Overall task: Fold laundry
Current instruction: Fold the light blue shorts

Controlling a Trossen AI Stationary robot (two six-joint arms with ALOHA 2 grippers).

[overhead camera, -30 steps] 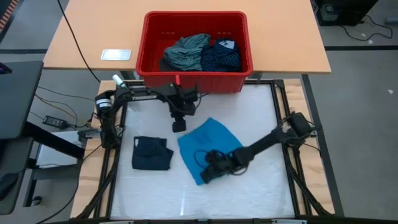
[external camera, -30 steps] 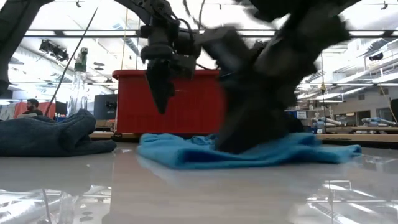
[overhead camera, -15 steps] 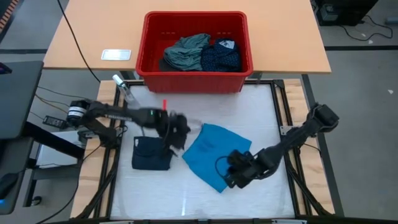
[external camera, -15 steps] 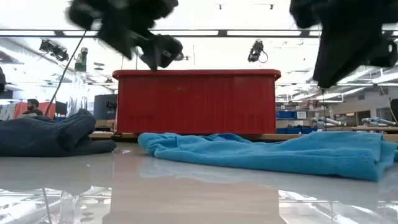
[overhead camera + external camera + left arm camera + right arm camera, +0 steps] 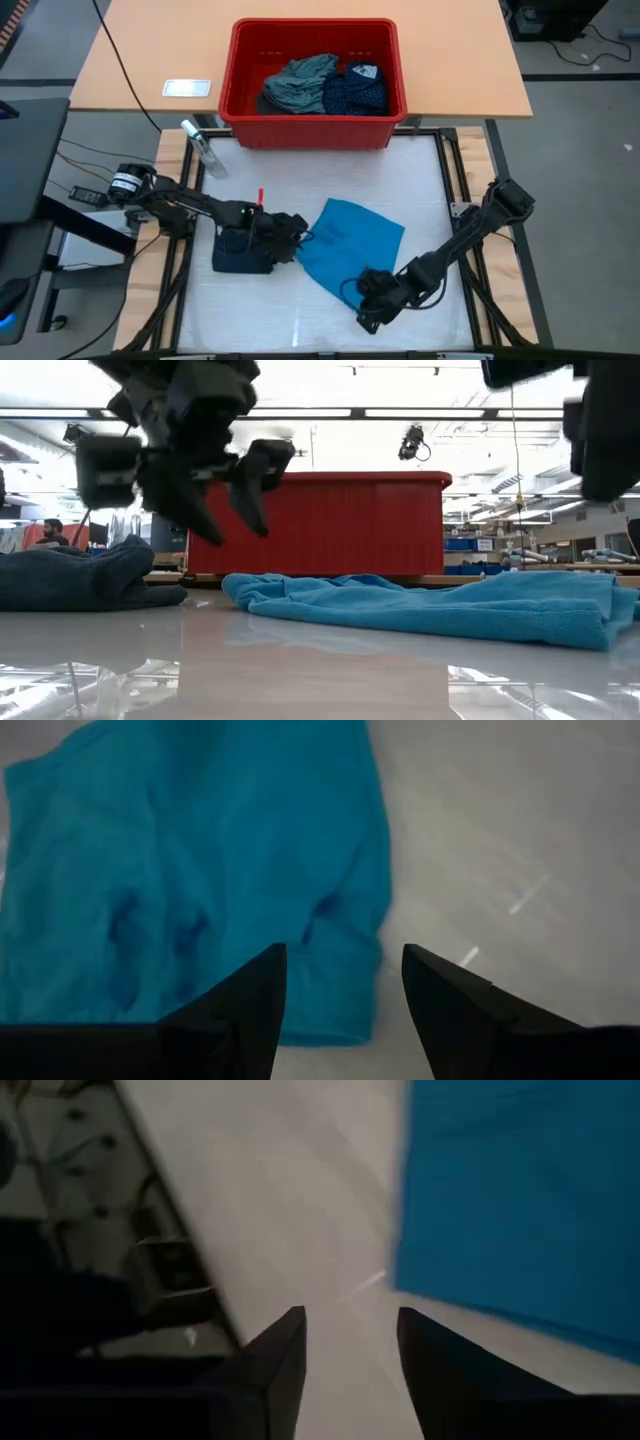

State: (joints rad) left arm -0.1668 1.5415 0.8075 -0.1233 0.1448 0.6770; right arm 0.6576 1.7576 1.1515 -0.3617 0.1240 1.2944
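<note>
The bright blue garment (image 5: 350,243) lies spread flat on the white table (image 5: 420,180), and the low view shows it lying low (image 5: 420,605). My left gripper (image 5: 295,238) hovers open over its left edge (image 5: 340,920), clear of the cloth in the low view (image 5: 225,510). My right gripper (image 5: 368,305) stands open over bare table just off the garment's near corner (image 5: 520,1200). A folded dark navy piece (image 5: 240,250) rests on the table to the left. The grey-green shirt (image 5: 300,82) and the navy dotted piece (image 5: 357,90) lie in the red bin (image 5: 240,110).
The red bin stands on the wooden table beyond the white table's far edge. A clear bottle-like object (image 5: 200,148) stands at the far left corner. Dark frame rails (image 5: 455,190) run along both sides. Bare white surface lies along the near edge and at the right.
My right gripper dragged the blue garment toward the right edge, let go, rose and drew back toward the near edge. The garment now lies farther right and flatter. My left gripper came from beside the bin toward the near edge and down to the garment's left edge, rolling as it went.
</note>
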